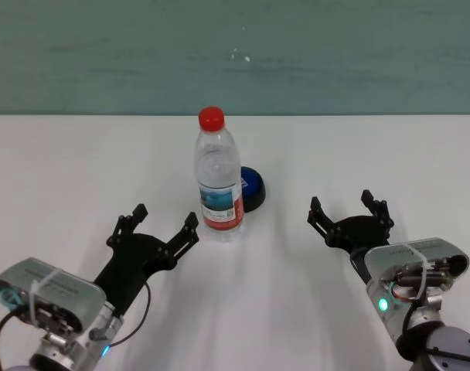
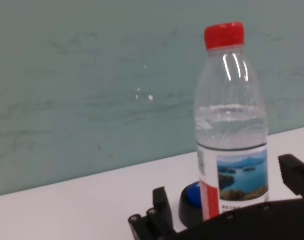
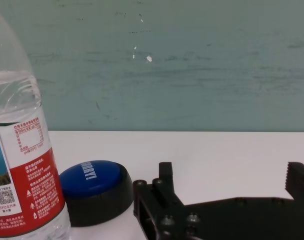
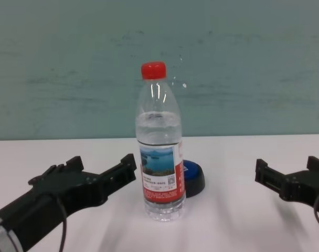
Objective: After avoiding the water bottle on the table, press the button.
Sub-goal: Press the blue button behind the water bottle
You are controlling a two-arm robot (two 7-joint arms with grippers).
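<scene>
The water bottle (image 1: 218,176) stood upright near the middle of the table (image 1: 65,170), somewhat toward the far edge, its red cap screwed on and clear water filling it to about the shoulder, so it probably carried real weight low down yet, being tall and narrow, would likely tip from a sideways knock. Its thin clear plastic looked smooth and slightly yielding; nothing in the job called for taking hold of it, only for passing it by. The button (image 1: 252,188) sat directly behind the bottle and a little toward the right edge, touching it or just beside it, half hidden from the head camera. Its blue dome on a black base looked rigid and low, unlikely to slide much, and best met from above on the crown of the dome with a fingertip or a closed jaw. The left gripper (image 1: 152,229) hovered near the front edge just left of the bottle, jaws spread wide and holding nothing. The right gripper (image 1: 349,216) hung well to the right of the bottle, likewise spread and empty, with what seemed the clearer path to the dome
</scene>
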